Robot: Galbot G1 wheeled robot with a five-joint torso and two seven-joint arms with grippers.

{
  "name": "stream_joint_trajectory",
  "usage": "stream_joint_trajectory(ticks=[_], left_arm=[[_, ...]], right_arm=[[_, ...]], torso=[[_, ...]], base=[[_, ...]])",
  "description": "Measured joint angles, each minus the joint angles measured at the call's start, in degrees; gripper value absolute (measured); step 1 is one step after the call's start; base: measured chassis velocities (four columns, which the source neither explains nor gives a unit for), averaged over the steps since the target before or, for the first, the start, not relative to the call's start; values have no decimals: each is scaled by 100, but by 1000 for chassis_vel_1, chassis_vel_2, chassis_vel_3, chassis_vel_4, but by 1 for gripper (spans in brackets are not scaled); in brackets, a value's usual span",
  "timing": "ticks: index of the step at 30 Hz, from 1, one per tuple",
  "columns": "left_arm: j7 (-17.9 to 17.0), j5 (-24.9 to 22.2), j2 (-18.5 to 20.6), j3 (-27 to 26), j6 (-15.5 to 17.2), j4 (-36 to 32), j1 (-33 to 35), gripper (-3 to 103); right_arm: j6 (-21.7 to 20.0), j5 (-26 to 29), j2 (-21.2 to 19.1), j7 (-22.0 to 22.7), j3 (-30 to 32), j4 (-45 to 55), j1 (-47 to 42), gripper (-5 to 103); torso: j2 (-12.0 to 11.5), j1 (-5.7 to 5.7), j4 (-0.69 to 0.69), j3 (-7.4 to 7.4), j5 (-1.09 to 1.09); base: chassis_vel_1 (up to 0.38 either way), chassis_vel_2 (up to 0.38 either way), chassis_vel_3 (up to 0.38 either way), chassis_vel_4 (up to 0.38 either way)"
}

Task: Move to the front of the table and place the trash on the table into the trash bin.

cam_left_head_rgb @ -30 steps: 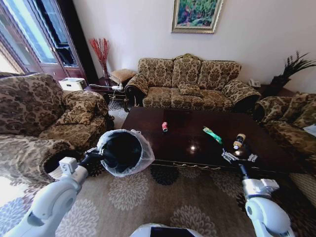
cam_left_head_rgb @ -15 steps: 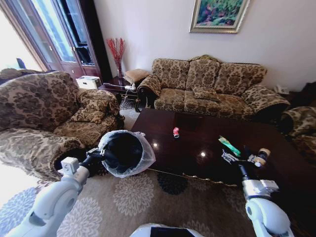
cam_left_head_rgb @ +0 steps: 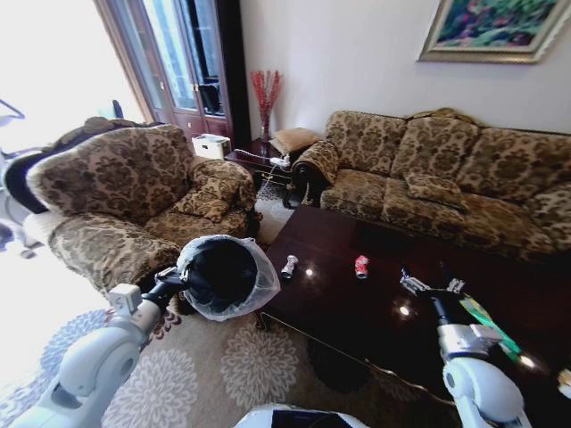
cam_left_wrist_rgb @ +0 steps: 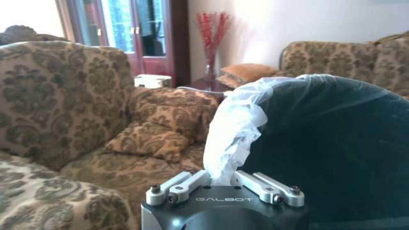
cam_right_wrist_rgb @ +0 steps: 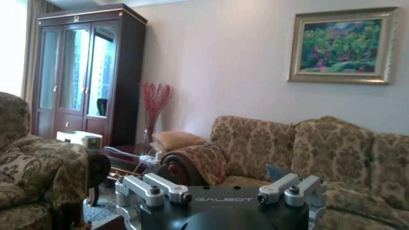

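Left gripper: my left gripper (cam_left_head_rgb: pixel 178 278) sits lower left of the head view, clamped on the rim of the trash bin (cam_left_head_rgb: pixel 223 272); in the left wrist view its fingers (cam_left_wrist_rgb: pixel 180 187) pinch the white liner at the rim.
Right gripper: my right gripper (cam_left_head_rgb: pixel 432 287) hangs lower right over the table (cam_left_head_rgb: pixel 357 312), its fingers spread apart and holding nothing.
Change since earlier: I see the whole head view has swung, so the camera has moved. The table now runs from centre to the right edge, and the armchair (cam_left_head_rgb: pixel 134 205) fills the left half. Both grippers sit at the same spots in the frame as before.
Trash: a grey can (cam_left_head_rgb: pixel 289 266) lies near the table's left corner; a red-and-white can (cam_left_head_rgb: pixel 361 266) lies just right of it; a green snack wrapper (cam_left_head_rgb: pixel 489 323) lies at lower right, beside my right arm.
Materials: the table is glossy dark reddish-brown wood with light glints; the bin is round and black, its liner crinkled translucent plastic; the sofas are patterned brocade; the carpet has floral medallions.
Writing: I read "GALBOT" on both gripper bodies in the wrist views.
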Motion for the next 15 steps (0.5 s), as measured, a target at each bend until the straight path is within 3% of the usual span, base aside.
stream_joint_trajectory(ticks=[7,15], left_arm=[[3,-1,0,0,0,0,0,2],[6,-2,0,0,0,-1,0,2]], right_arm=[[0,0,0,0,1,0,0,100],[0,2,0,0,1,2,-5,100]], torso=[[-1,1,-7,0,2],[1,-6,-2,-3,0]], base=[[-12,92,99,2],[0,0,0,0]])
